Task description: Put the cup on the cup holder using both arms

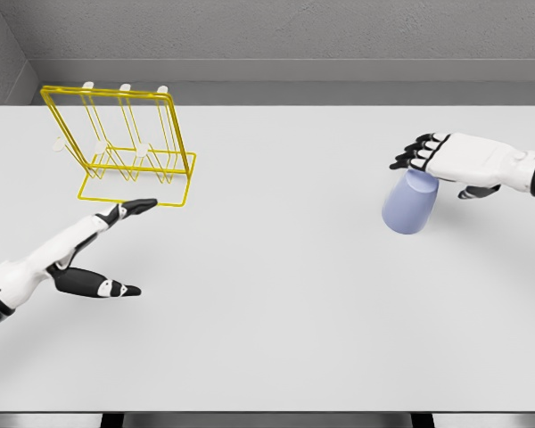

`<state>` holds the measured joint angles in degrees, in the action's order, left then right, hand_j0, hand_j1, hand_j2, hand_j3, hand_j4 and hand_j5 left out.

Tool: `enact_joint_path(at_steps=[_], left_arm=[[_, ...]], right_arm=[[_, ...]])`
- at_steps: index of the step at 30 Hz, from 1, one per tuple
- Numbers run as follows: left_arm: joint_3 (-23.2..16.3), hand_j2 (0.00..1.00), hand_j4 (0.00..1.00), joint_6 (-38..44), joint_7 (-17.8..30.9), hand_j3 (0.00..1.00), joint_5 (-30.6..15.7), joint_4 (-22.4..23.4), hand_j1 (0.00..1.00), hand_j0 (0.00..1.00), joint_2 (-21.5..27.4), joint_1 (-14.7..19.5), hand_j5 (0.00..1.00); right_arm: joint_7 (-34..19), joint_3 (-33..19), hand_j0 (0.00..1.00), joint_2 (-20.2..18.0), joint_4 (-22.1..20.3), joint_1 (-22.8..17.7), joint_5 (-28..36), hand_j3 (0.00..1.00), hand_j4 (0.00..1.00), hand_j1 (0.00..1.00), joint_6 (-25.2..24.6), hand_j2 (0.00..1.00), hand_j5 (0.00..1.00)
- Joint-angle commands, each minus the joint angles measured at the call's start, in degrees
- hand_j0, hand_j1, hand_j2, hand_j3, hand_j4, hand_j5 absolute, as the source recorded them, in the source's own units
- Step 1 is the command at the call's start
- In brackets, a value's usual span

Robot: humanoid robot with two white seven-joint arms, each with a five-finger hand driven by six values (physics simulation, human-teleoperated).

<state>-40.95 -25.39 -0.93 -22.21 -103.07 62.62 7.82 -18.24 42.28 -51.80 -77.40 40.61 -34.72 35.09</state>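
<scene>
The pale blue cup (410, 203) stood on the white table (276, 303) at the right, well apart from the yellow wire cup holder (125, 147) at the far left. The right hand (450, 159) lay over its top, fingers bent, apparently touching rather than gripping. The left hand (94, 250) hovered flat and spread near the holder's base, holding nothing.

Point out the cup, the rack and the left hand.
cup (408, 207), head view, on its pale blue side wall.
rack (171, 147), head view, on its yellow right upright.
left hand (94, 254), head view, on the palm.
</scene>
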Motion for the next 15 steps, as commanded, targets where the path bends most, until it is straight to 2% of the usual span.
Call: enact_joint_path(at_steps=[1, 3, 6, 8, 10, 12, 15], left_arm=[[-0.27, 1.0, 1.0, 2.98, 0.23, 1.0, -0.47, 0.5, 1.0, 1.0, -2.23, 0.0, 1.0], [-0.98, 1.0, 1.0, 3.07, 0.23, 1.0, -0.38, 1.12, 1.0, 1.0, -3.64, 0.0, 1.0], [-1.68, 1.0, 1.0, 2.8, 0.23, 1.0, -0.91, 0.95, 1.0, 1.0, -3.64, 0.44, 1.0], [-4.05, 1.0, 1.0, 2.98, 0.32, 1.0, -6.97, 0.51, 1.0, 1.0, -3.64, 2.11, 1.0], [-5.81, 1.0, 1.0, 3.24, 3.04, 1.0, -13.38, 0.42, 1.0, 1.0, -3.64, 3.6, 1.0], [-6.08, 1.0, 1.0, 7.11, 5.68, 1.0, -19.27, 0.33, 1.0, 1.0, -3.82, 5.1, 1.0], [-6.6, 1.0, 1.0, 7.29, 6.82, 1.0, -20.33, 0.42, 1.0, 1.0, -5.49, 5.27, 1.0]], right_arm=[[0.05, 0.17, 1.0, 0.47, -0.12, 0.0, 0.09, 1.0, 1.0, 1.0, -0.09, 1.0, 1.0], [0.05, 0.17, 1.0, 0.56, -0.29, 0.0, 0.0, 1.0, 1.0, 1.0, -0.09, 1.0, 1.0], [0.05, 0.17, 1.0, 0.56, -2.93, -0.09, 0.0, 1.0, 1.0, 1.0, -0.09, 1.0, 1.0], [-0.04, 0.17, 1.0, 0.56, -3.02, -0.17, 0.0, 1.0, 1.0, 1.0, -0.09, 1.0, 1.0], [-0.04, 0.26, 1.0, 0.47, -4.24, -0.35, -0.09, 1.0, 1.0, 1.0, -0.09, 1.0, 1.0], [-0.04, 0.43, 1.0, 0.56, -4.25, -0.44, -0.09, 1.0, 1.0, 1.0, -0.09, 1.0, 1.0], [0.05, 1.84, 1.0, 0.47, -4.16, -0.35, -0.09, 1.0, 1.0, 1.0, -0.09, 1.0, 1.0]])
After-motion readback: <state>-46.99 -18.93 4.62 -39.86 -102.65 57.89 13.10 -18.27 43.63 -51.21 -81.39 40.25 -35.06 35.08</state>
